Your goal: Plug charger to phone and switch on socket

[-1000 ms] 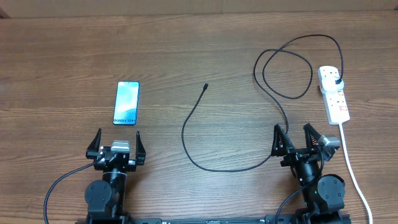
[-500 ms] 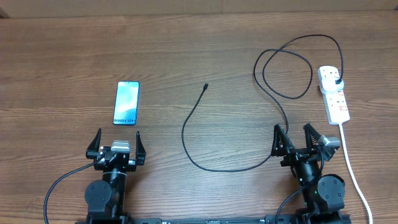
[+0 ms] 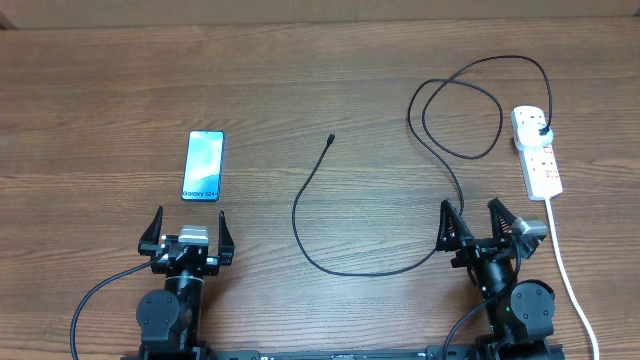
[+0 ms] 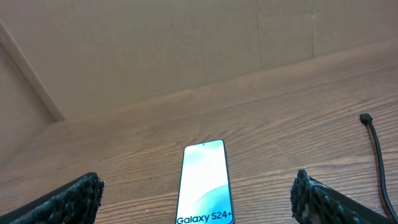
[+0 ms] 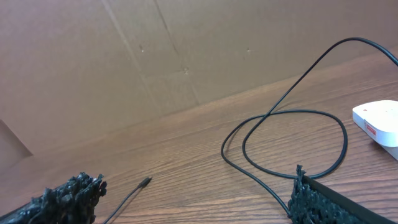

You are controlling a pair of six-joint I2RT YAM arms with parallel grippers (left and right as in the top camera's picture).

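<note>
While both arms sit at the near edge of the table (image 3: 300,70), neither gripper holds anything.

Left gripper (image 3: 190,214): jaws spread wide, empty; both fingers (image 4: 68,202) show at the bottom corners of its wrist view, clear of all items.
Right gripper (image 3: 468,206): jaws spread wide, empty; fingers well above the wood.
Phone (image 3: 203,166): flat on the table just ahead of the left gripper, screen up, light blue, dark lettering on the short edge nearest the gripper; not touched.
Charger (image 3: 294,210): thin black cable lying loose; it curves across the middle of the table, passes below the inner finger of the right gripper, then forms a loop ahead of that gripper.
Plug tip (image 3: 331,139): free end of the cable, resting on bare wood between the two arms, well apart from the phone.
Black plug (image 3: 541,129): seated in the far end of the socket.
Socket (image 3: 537,152): white strip at the far right, ahead of and outboard of the right gripper; red markings visible, switch position not readable.
White cord (image 3: 565,265): runs from the socket's near end toward the table edge, past the right arm.
Backdrop: cardboard wall (image 5: 124,62) behind the table.
</note>
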